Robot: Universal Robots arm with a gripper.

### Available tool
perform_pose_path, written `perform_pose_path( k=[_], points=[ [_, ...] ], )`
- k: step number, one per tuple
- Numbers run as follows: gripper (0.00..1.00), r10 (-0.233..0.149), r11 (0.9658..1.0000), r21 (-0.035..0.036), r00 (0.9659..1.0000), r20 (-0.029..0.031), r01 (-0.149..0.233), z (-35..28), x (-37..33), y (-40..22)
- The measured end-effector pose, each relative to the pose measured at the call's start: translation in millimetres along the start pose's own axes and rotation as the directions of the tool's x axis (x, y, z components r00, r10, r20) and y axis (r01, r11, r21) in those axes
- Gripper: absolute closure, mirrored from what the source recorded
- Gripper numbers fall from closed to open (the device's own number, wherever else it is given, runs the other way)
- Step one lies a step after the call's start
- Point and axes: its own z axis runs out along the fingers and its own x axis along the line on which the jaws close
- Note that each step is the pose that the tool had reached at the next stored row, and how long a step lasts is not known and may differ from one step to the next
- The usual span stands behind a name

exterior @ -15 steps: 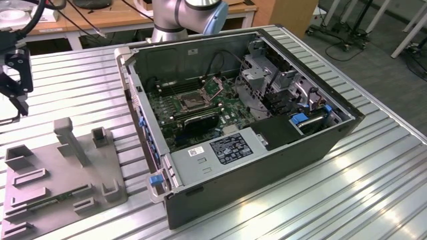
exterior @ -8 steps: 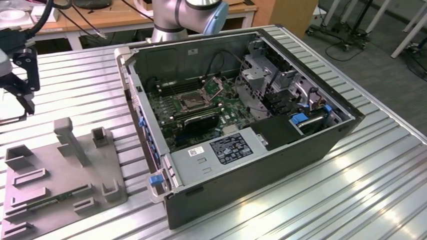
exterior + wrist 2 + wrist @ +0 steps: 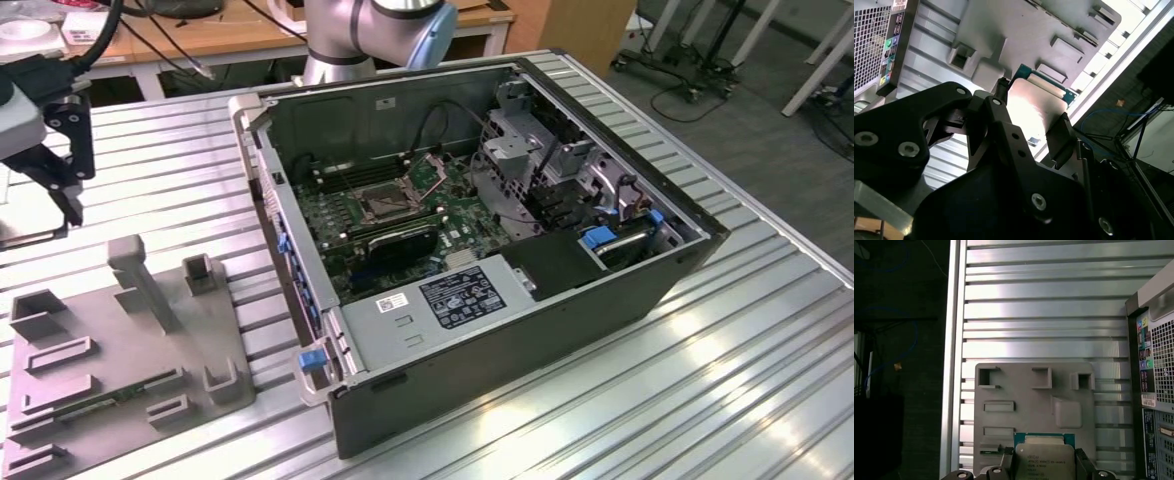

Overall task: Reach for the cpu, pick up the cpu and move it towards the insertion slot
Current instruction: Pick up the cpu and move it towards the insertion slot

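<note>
The cpu [image 3: 1044, 459] is a flat square chip with a silvery face and a green-tan rim. My gripper [image 3: 1043, 462] is shut on it, one black finger on each of two opposite edges. In the second wrist view the cpu [image 3: 1035, 106] sits between the same fingers [image 3: 1000, 92], lifted above the grey tray [image 3: 1019, 35]. In the exterior view my gripper [image 3: 64, 195] hangs at the far left, above the table behind the tray [image 3: 120, 370]. The insertion slot [image 3: 384, 205] is a dark square socket on the green board inside the open computer case [image 3: 534, 290], well off to the exterior view's right of the gripper.
The tray [image 3: 1034, 400] has several raised holders, and a thin green memory stick [image 3: 100, 405] lies in it. The case's side wall [image 3: 274, 200] stands between the gripper and the board. The ribbed metal table [image 3: 721, 380] runs all around. Desks and cables lie behind.
</note>
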Motion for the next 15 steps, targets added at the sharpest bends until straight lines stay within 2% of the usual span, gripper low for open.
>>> perform_pose_path(
  k=[15],
  points=[
    [0.45,0.001,1.0,-0.0001,1.0,-0.0004,-0.001,0.0,-19.4,0.1]
  ],
)
